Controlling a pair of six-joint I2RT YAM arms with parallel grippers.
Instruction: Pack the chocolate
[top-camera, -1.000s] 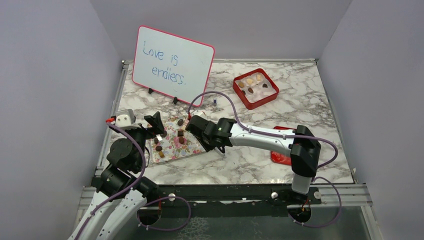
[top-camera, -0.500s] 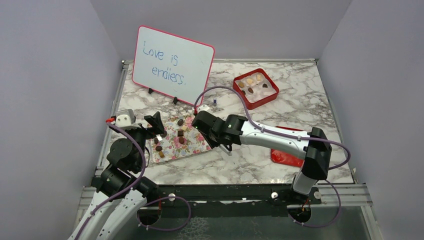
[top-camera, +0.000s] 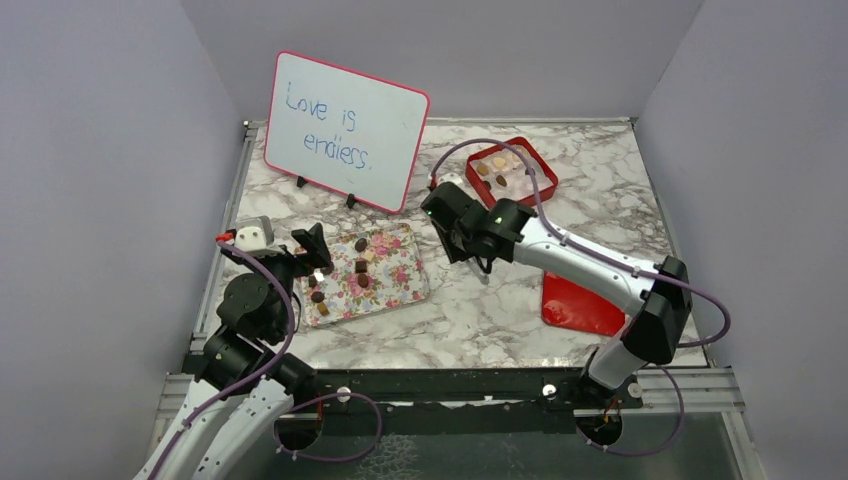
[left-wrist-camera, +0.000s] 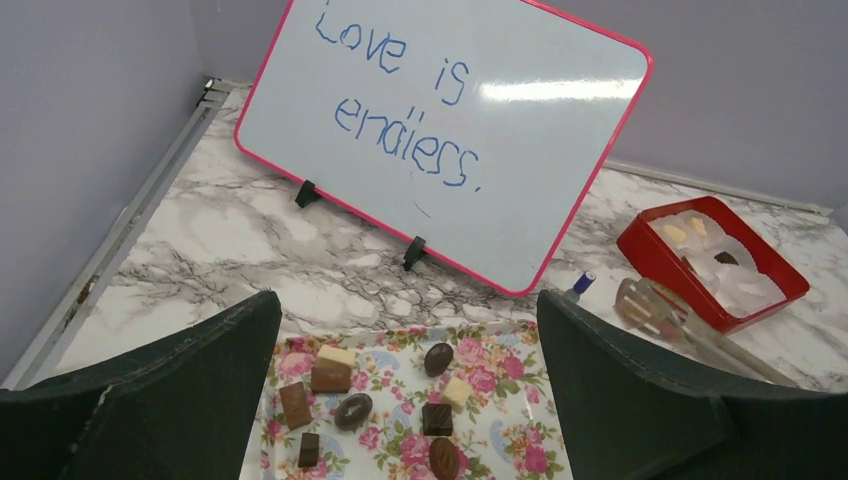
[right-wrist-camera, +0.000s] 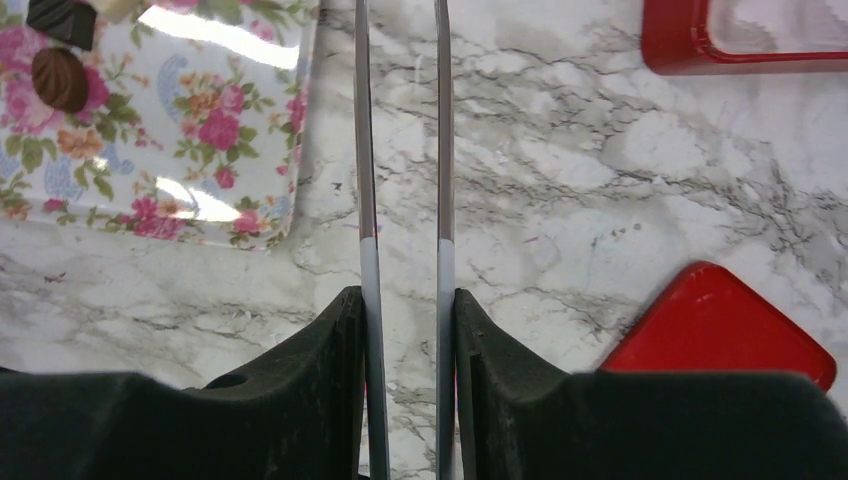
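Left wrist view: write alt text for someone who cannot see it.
The left gripper stands wide open, its dark fingers framing a floral tray holding several small chocolates. Behind it a pink-framed whiteboard reads "Love is endless."; a red box with a few candies sits at right.

In the right wrist view, thin blades of the right gripper (right-wrist-camera: 400, 100) run off the top edge, tips unseen. Right of the gripper the red box (right-wrist-camera: 745, 62) is cropped; left of it, the floral tray (right-wrist-camera: 150, 150).
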